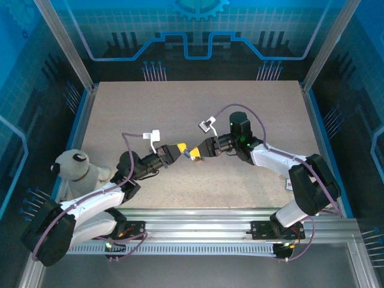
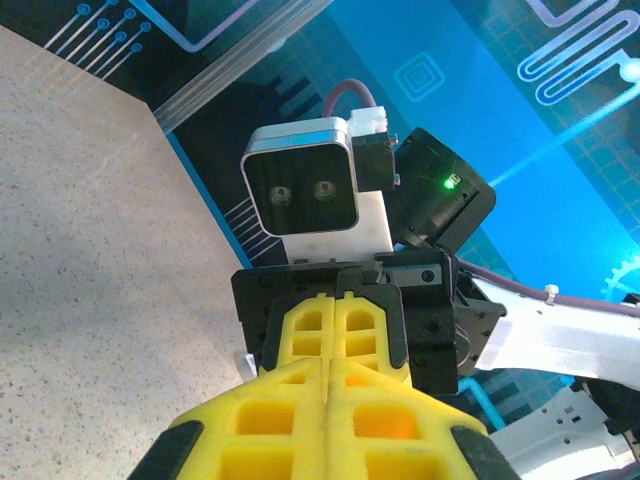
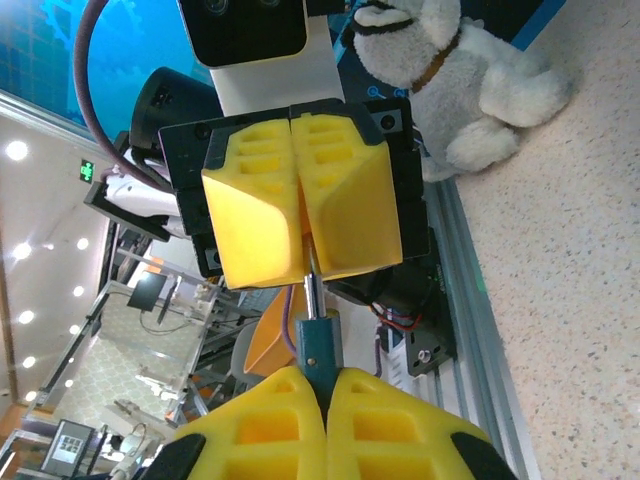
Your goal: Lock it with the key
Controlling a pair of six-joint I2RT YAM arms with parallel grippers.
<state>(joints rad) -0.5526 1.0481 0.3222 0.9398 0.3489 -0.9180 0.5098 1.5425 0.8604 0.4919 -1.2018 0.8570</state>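
Both grippers meet tip to tip in mid-air above the table [image 1: 180, 108]. My right gripper [image 3: 325, 382] is shut on a small teal body [image 3: 320, 345], seen from above as a blue speck [image 1: 189, 154]. A silver shaft [image 3: 313, 292] runs from this body into the yellow fingers of my left gripper [image 3: 304, 262], which are shut on its far end. I cannot tell which part is key and which is lock. From above, the left gripper [image 1: 182, 150] faces the right gripper [image 1: 198, 153]. In the left wrist view my left gripper [image 2: 336, 368] hides the piece.
A plush dog [image 1: 75, 167] sits at the table's left edge, beside the left arm, and shows behind the left gripper as the same plush dog [image 3: 450, 80]. An aluminium rail [image 1: 198, 219] runs along the near edge. Blue walls enclose the table.
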